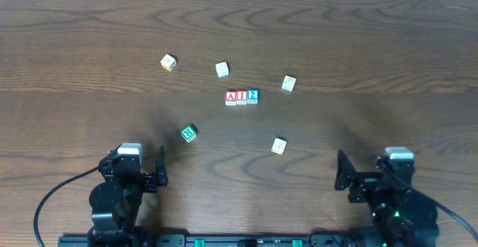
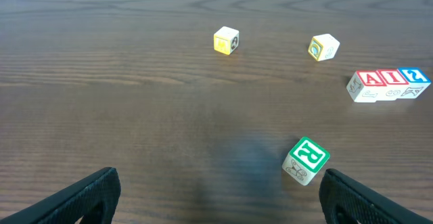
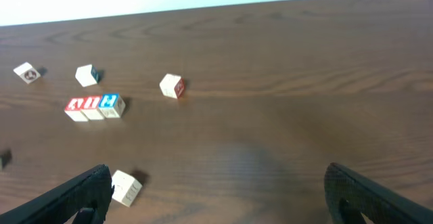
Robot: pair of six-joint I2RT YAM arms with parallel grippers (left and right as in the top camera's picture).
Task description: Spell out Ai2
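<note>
At the middle of the worktop (image 1: pixel 388 38), about halfway between its left and right edges: one row of three blocks, touching side to side, printed faces up, running parallel to the near edge.
- Row, read from the left edge: red A block (image 1: pixel 231 97), red I block (image 1: pixel 241 97), blue 2 block (image 1: pixel 252 95).

Loose blocks, five, each apart from the row and from one another:
- green R block (image 1: pixel 188 133): left of the row, toward the near edge, turned at an angle.
- yellow block (image 1: pixel 169 62): left of the row, toward the far edge.
- blue-marked block (image 1: pixel 222 69): near the row's left end, on its far side.
- red-sided block (image 1: pixel 289 83): right of the row, slightly toward the far edge.
- pale block (image 1: pixel 278 145): right of the row, toward the near edge; markings too small to read.

Tools, two:
- left tool (image 2: pixel 218 197): at the near edge toward the left corner; fingers spread wide over bare wood, with the green R block ahead, close to the right finger.
- right tool (image 3: pixel 216 193): at the near edge toward the right corner; fingers spread wide over bare wood, with the pale block beside the left finger.
</note>
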